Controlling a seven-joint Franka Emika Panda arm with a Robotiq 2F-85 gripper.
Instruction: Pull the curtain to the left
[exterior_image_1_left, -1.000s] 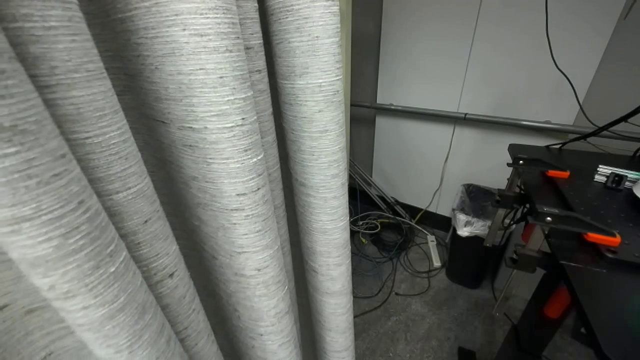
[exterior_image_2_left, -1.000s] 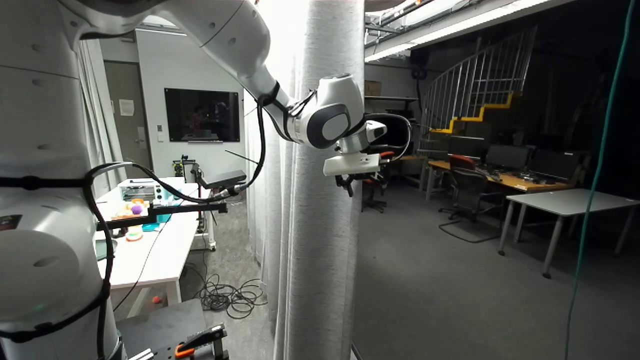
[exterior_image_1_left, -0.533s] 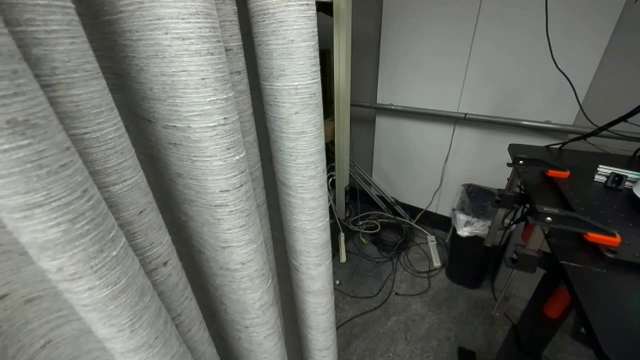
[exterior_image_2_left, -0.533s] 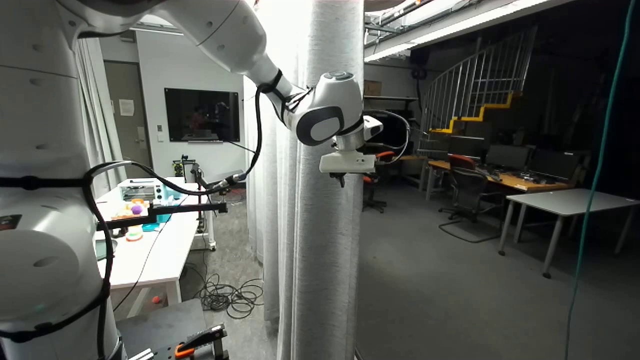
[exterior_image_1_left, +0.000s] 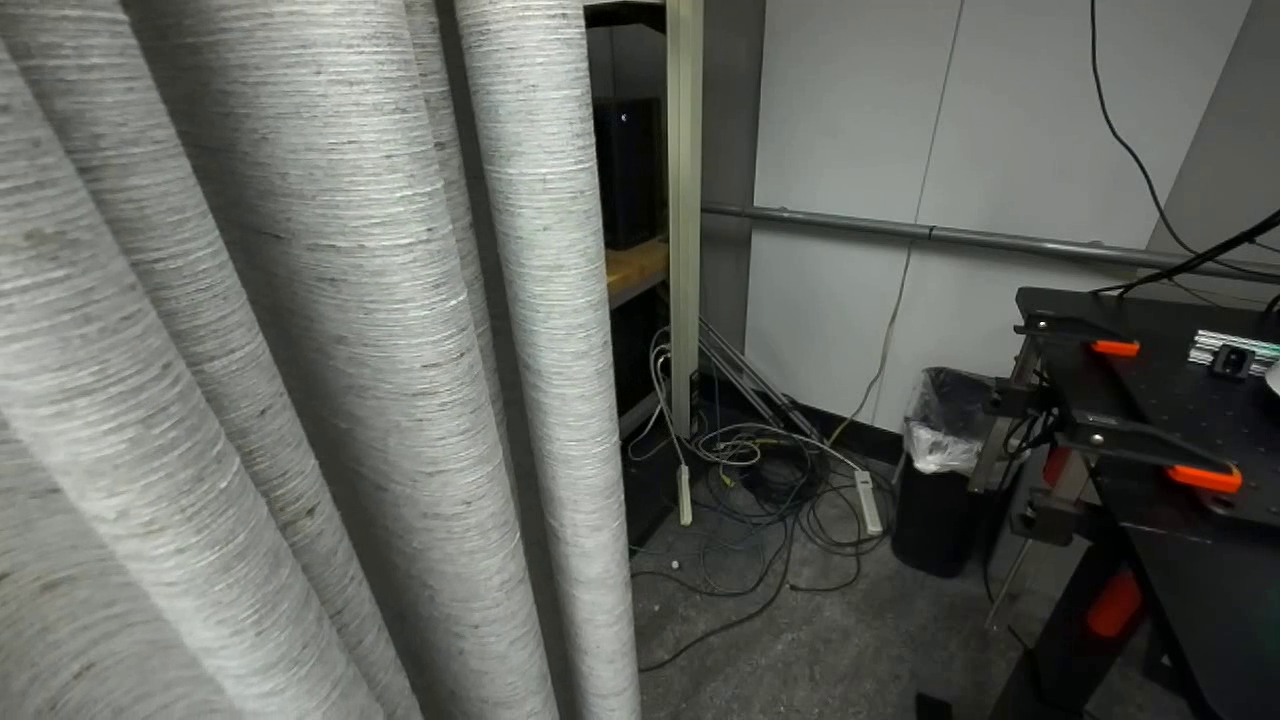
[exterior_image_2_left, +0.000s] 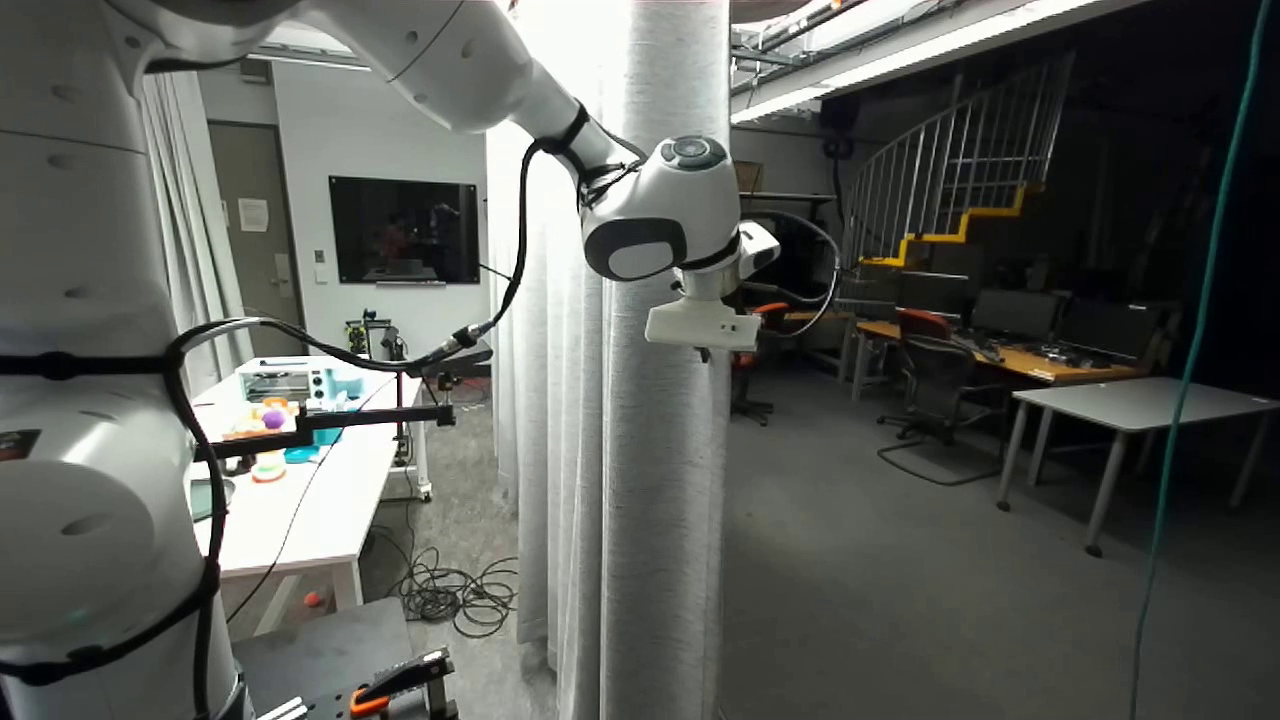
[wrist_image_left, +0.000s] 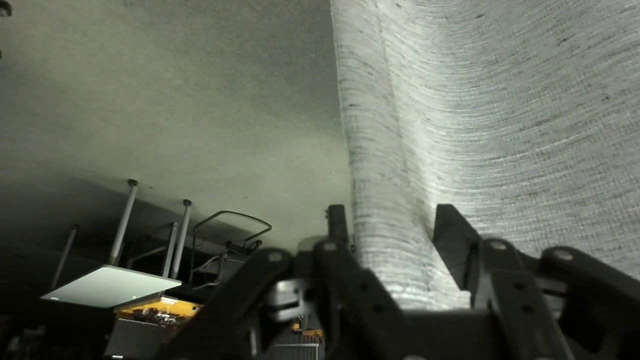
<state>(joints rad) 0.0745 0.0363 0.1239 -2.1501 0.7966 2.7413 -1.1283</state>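
Across a half-lit workroom, a light grey curtain hangs in deep folds, apparently as a divider, with a robot arm at its free edge. The fingers stand spread with that edge between them, likely to catch it for the leftward pull. Beyond, a staircase rises in shadow; a bright white surface holds small colourful items.

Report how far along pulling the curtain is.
Not done yet: the edge of the curtain lies between the jaws of the gripper in the wrist view. In hand: the grip; the jaws stand apart, no firm pinch visible. Remaining, likely: closing, then the leftward pull; the folds hang straight down in an exterior view.
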